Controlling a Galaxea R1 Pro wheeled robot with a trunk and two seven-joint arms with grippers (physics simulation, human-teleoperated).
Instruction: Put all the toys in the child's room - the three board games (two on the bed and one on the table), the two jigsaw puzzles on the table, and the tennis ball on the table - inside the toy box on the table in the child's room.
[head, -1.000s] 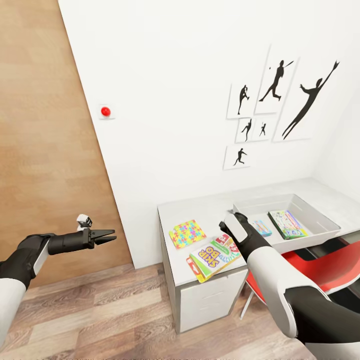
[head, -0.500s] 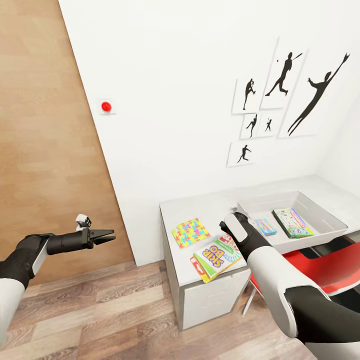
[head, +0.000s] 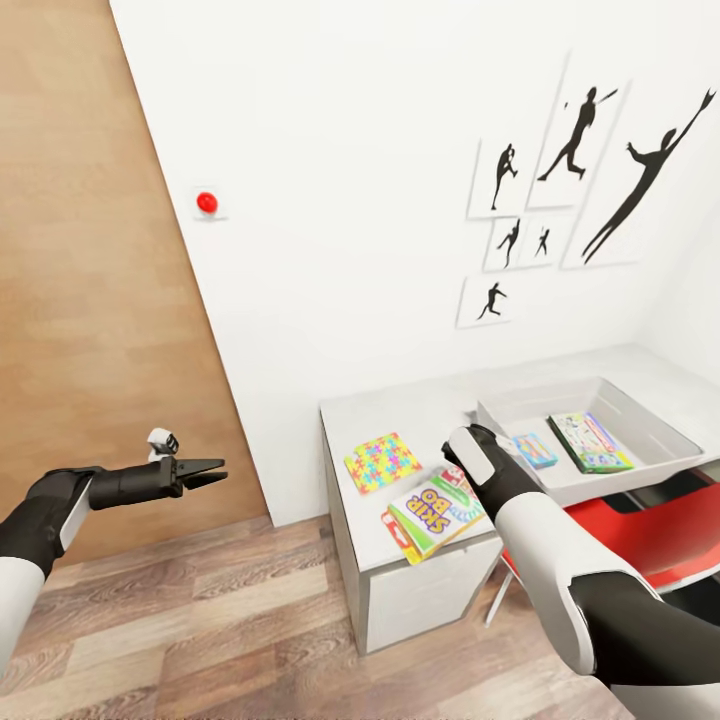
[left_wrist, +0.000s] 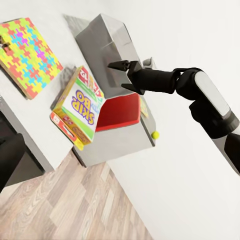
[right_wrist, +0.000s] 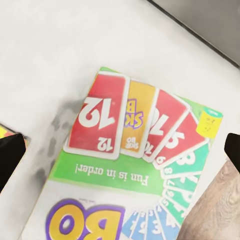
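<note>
On the table (head: 420, 412), a jigsaw puzzle (head: 381, 462) lies beside a yellow-green board game (head: 437, 506) that overhangs the front edge, with a red-edged layer under it. The toy box (head: 662, 432) holds a blue board game (head: 535, 450) and a pale multicoloured one (head: 592, 442). My right gripper (left_wrist: 120, 75) hovers open just above the yellow-green box (right_wrist: 125, 170), its fingertips (right_wrist: 10, 155) wide apart. Off to the side over the floor, my left gripper (head: 208, 469) is open and empty. The tennis ball (left_wrist: 155, 134) sits by the toy box's far end.
A red chair (head: 640, 530) is tucked under the table below the toy box. A wood-panelled door (head: 90, 300) stands behind my left arm, and a red button (head: 207, 202) is on the white wall. Plank floor (head: 230, 620) lies open before the table.
The whole view has shifted slightly, so the table and wall pictures sit a little further right. Both arms hold the same pose and nothing on the table has moved.
</note>
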